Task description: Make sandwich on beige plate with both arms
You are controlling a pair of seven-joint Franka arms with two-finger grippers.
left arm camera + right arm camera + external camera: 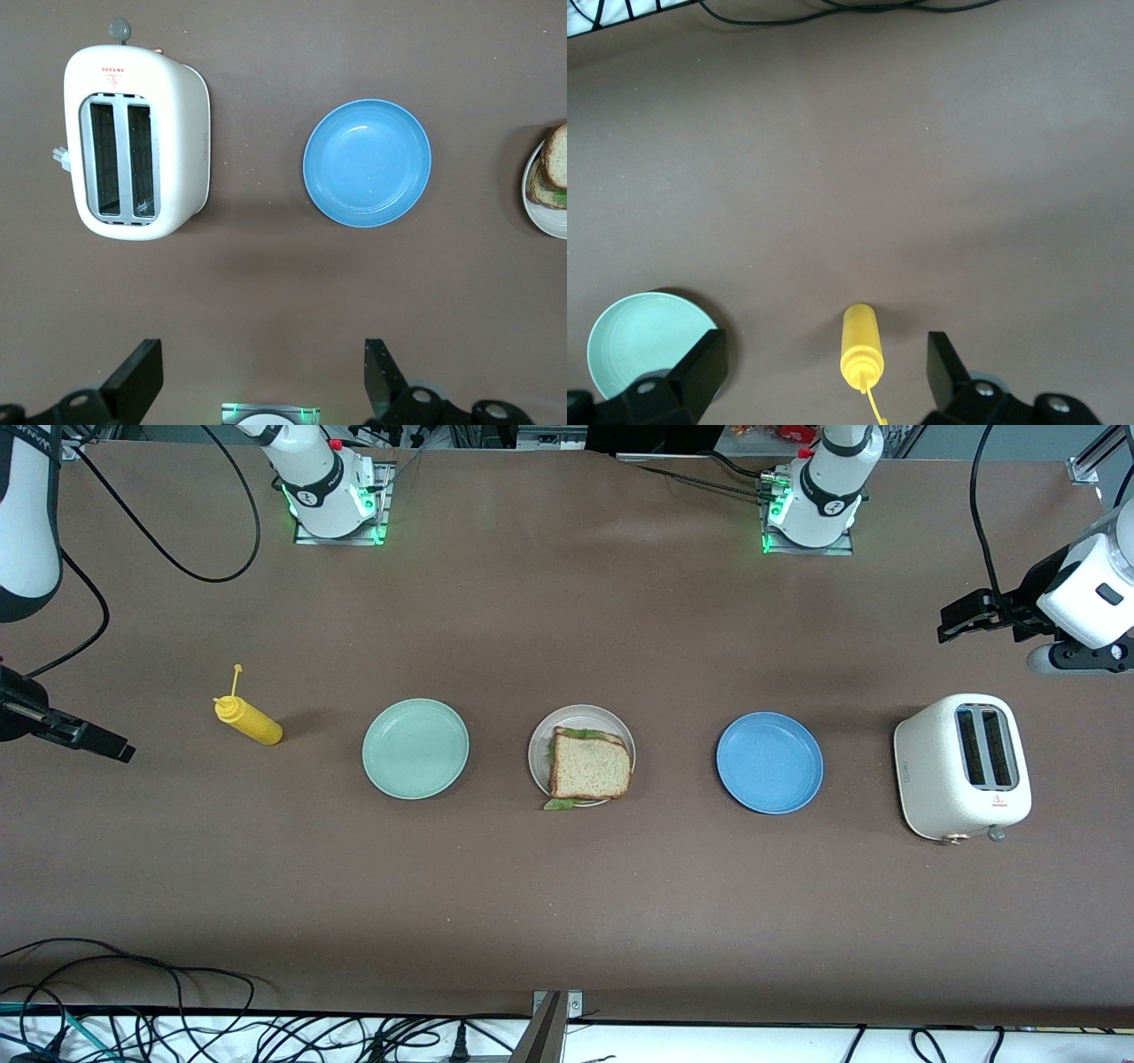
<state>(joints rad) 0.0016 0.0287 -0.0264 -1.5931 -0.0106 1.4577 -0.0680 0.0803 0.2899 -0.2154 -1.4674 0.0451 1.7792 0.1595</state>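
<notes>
Toaster (963,766) sits at the left arm's end, both slots empty. Blue plate (769,763) and mint plate (415,748) have nothing on them. The beige plate (581,717) between them holds the sandwich (590,766), lettuce poking out. Mustard bottle (249,721) lies beside mint. Left gripper (262,376) and right gripper (826,372) wait high, fingers apart, holding nothing.

The sandwich (590,765), brown bread over ruffled green lettuce poking past the rim, lies flat on the round beige plate (543,741), which sits beside the blue plate (769,762).
</notes>
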